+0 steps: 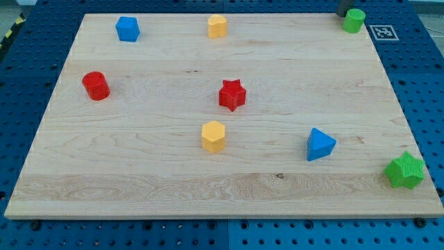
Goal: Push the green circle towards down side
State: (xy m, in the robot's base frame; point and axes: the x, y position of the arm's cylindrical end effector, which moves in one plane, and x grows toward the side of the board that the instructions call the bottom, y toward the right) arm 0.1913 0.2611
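A wooden board [208,173] is shown. The green circle [354,20] sits at the top right corner. My tip [343,14] — a bare rod, nothing gripped — is seen touching its upper left, so a downward push is favoured.

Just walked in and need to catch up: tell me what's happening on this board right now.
A rod-ended arm is set to push the green circle towards the view's bottom. My tip sits at the view's top right corner, right beside the circle's left edge. The circle is still at the top edge of the wooden board, so the push has hardly begun. The other blocks, including the green star at bottom right, lie apart from it.
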